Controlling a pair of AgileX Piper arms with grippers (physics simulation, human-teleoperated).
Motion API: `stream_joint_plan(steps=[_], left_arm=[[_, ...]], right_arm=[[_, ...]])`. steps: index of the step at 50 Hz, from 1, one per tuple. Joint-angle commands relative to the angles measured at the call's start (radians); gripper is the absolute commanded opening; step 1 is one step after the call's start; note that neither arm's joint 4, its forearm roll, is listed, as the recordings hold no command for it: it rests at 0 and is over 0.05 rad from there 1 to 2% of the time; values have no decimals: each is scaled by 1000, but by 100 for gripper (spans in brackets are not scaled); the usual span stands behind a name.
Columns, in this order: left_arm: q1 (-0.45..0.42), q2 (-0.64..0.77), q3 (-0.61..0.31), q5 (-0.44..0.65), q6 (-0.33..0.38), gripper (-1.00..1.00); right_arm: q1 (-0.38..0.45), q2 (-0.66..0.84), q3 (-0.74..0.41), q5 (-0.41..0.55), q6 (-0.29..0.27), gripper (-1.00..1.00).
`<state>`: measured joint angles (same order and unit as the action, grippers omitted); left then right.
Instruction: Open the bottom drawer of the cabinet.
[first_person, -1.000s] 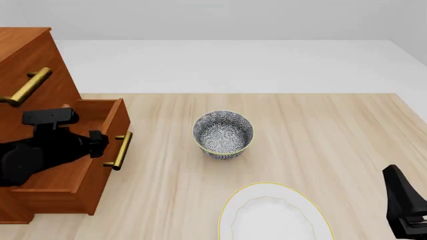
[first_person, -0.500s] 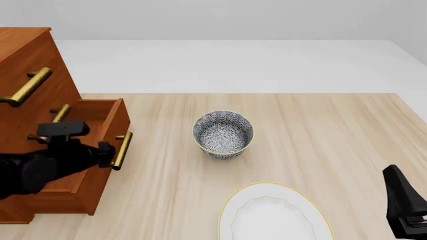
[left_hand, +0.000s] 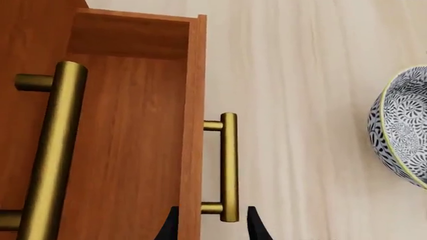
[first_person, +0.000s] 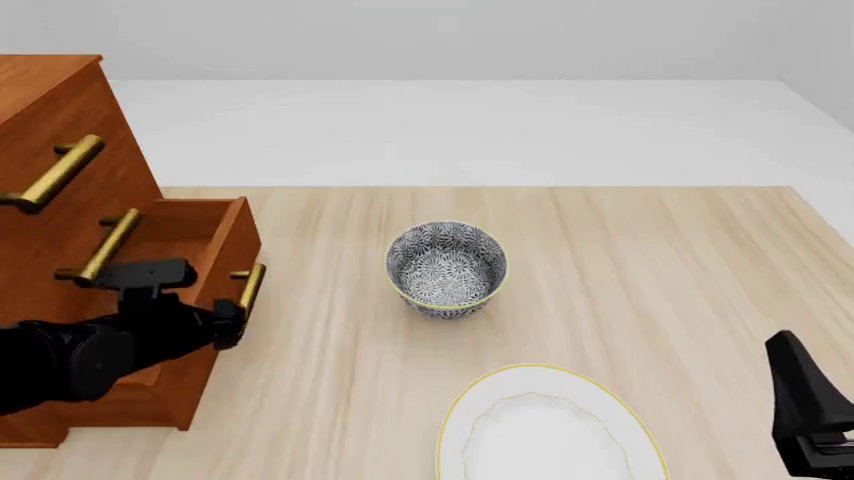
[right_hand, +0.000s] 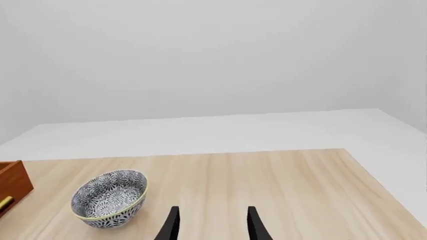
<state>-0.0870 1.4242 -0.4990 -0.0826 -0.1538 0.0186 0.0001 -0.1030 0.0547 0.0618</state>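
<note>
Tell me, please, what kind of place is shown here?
Likely a simulated tabletop test scene, not a real room: a wooden table before blank grey walls, holding only a cabinet, a patterned bowl and a white plate.

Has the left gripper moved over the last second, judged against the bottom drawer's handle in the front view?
Yes. The left gripper has pulled back toward the near edge, from the upper part of the bottom drawer handle to its near end, fingers apart.

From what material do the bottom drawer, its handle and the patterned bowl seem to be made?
The bottom drawer looks like reddish-brown wood with a smooth satin finish; faint grain shows on its panels. Its handle looks like brushed brass, a golden bar with a soft sheen. The bowl seems to be glazed ceramic, with a fine dark floral pattern on white and a yellowish rim, though a render leaves this open.
</note>
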Motion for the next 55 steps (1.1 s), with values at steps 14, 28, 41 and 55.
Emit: stream_joint_plan(steps=[14,28,41,55], left_arm=[[-130,45,16,-53,-67,100],[-209,76,-50,-27,-53,100],[-274,97,-116,3,-53,100],[-317,93,-152,30,-49,100]], right_arm=[[-9,0,9,-4,-2,100],[-15,0,6,-1,3,100],[-18,0,-2,4,5,100],[-21,0,-1,1,7,100]])
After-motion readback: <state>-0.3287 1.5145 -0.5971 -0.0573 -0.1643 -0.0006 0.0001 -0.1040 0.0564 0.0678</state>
